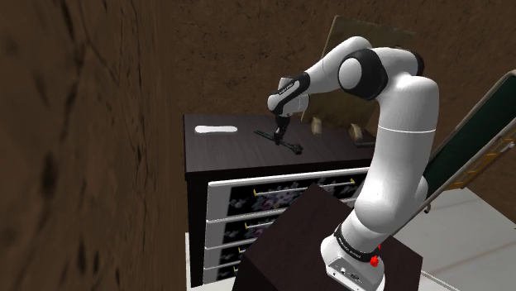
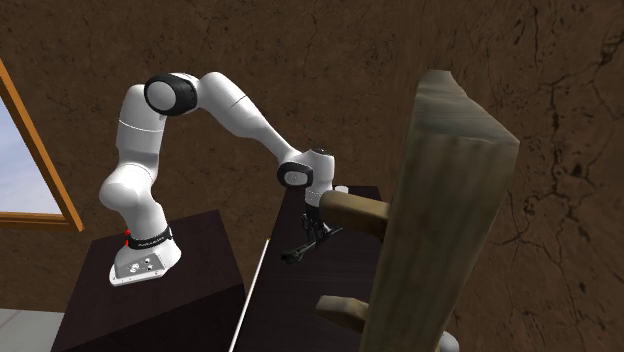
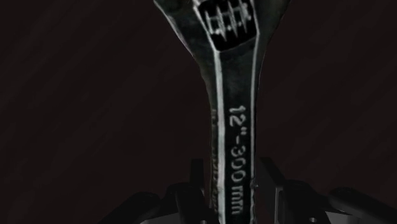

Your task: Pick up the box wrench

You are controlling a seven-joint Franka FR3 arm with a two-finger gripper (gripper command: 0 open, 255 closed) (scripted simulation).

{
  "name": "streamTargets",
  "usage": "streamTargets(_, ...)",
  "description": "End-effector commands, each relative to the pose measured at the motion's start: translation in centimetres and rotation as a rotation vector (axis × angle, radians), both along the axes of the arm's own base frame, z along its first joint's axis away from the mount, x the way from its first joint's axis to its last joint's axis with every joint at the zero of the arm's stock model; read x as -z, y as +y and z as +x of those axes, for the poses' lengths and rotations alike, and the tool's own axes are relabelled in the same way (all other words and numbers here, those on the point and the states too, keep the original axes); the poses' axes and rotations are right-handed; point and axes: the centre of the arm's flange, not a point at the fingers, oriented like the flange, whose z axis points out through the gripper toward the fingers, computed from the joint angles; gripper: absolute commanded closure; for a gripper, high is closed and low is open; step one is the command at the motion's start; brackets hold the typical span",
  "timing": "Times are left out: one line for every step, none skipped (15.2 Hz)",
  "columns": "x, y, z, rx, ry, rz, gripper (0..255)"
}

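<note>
So as far as I can tell the reach is done but the grab isn't done yet. In the wrist view the box wrench (image 3: 234, 127) has its handle running straight up between the jaws of the gripper (image 3: 232, 170). They sit on both sides of the handle with a small gap, so I'd call that not yet clenched on the wrench, about the middle or lower part of the handle, with the head end sticking out past the fingertips. What's left is closing the jaws and the actual lift. In the shoulder view the box wrench (image 1: 287, 144) looks like it's lying flat on the dark top of the desk (image 1: 223, 157), near the middle and well apart from the white flat piece (image 1: 217, 130) toward that view's left. I can't see any gap under it, so I'd guess it's not off the surface yet. Pose-wise, the arm (image 1: 397, 165) goes up from the stand (image 1: 306, 240), folds at a high elbow, then reaches down and to the shoulder view's left. The gripper (image 1: 279, 131) points pretty much straight down onto the wrench. The second exterior view has the gripper (image 2: 314, 230) low over the desk too.
</note>
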Motion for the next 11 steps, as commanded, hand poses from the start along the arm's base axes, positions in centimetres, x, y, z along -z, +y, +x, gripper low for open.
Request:
streamTargets(0.3,-0.1,-0.1,0.002,0.003,-0.001,255)
streamTargets(0.3,-0.1,-0.1,0.002,0.003,-0.001,255)
streamTargets(0.2,0.0,-0.2,0.002,0.003,-0.001,255)
streamTargets(-0.3,0.0,-0.2,0.002,0.003,-0.001,255)
streamTargets(-0.8,0.0,-0.2,0.002,0.003,-0.001,255)
streamTargets(-1.4,0.0,-0.2,0.002,0.003,-0.001,255)
streamTargets(-1.9,0.0,-0.2,0.002,0.003,-0.001,255)
streamTargets(-2.4,0.0,-0.2,0.002,0.003,-0.001,255)
streamTargets(-3.0,0.0,-0.2,0.002,0.003,-0.001,255)
streamTargets(-3.5,0.0,-0.2,0.002,0.003,-0.001,255)
streamTargets(-4.0,0.0,-0.2,0.002,0.003,-0.001,255)
